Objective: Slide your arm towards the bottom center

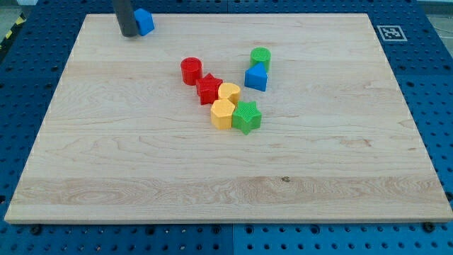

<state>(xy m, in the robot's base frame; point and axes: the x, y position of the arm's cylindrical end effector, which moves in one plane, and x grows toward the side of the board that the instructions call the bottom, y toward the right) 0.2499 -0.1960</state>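
Note:
My tip (129, 32) stands at the board's top left, touching the left side of a blue block (145, 21). Near the board's middle lies a cluster: a red cylinder (191, 71), a red star (209, 89), a yellow heart-like block (229, 93), a yellow hexagon (222, 113) and a green star (246, 117). To the right of them a green cylinder (260, 58) sits just above a blue triangular block (256, 77).
The wooden board (226, 177) lies on a blue perforated table. A black-and-white marker tag (390, 32) sits at the board's top right corner.

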